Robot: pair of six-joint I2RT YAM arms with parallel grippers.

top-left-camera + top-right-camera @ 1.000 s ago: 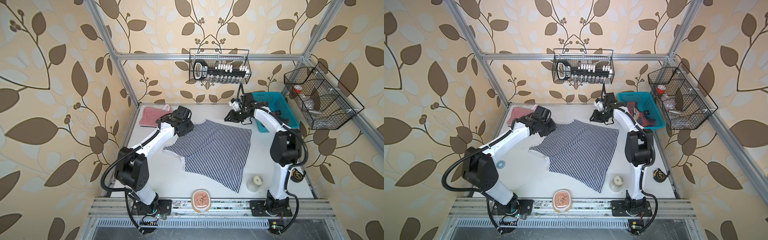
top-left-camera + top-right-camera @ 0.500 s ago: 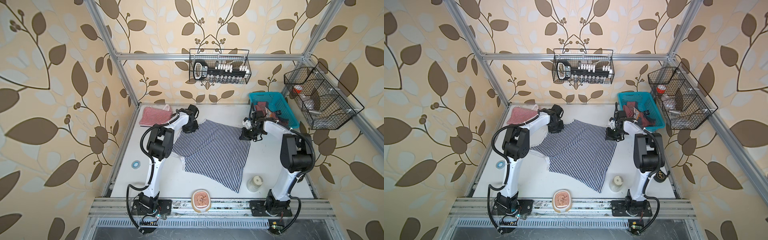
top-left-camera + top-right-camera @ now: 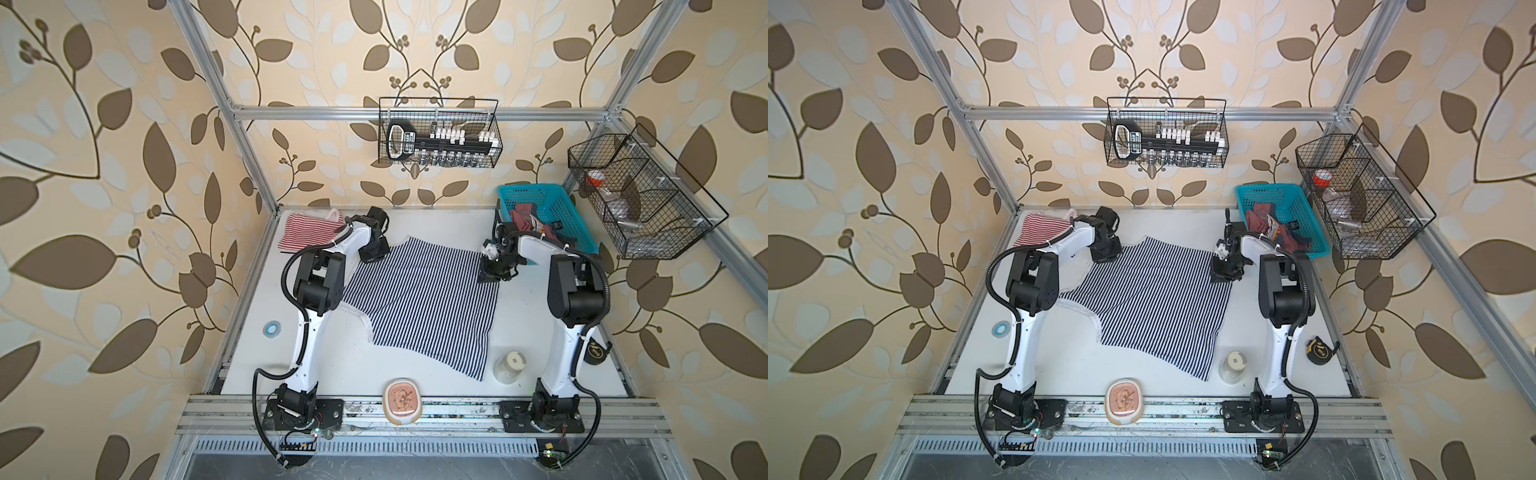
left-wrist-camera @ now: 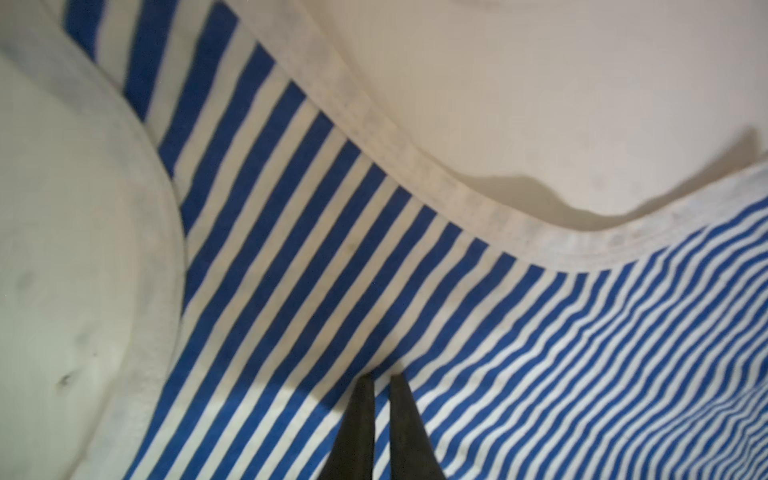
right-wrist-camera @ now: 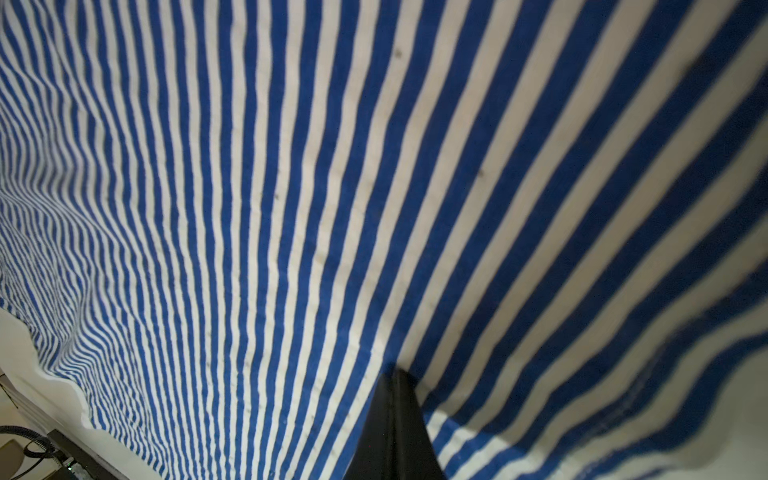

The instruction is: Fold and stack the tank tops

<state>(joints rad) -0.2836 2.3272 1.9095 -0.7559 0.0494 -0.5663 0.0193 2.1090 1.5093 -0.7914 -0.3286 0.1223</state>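
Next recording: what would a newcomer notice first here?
The navy-and-white striped tank top spread across the middle, its far edge pinched by the left gripper and right gripper. Next, the red-and-white striped top at the far-left corner and the teal basket holding dusty red cloth far right.

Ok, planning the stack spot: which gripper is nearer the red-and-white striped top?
Left. The left gripper is closed on the navy-striped top close beside the red-and-white striped top; the right gripper holds the opposite edge, over by the teal basket.
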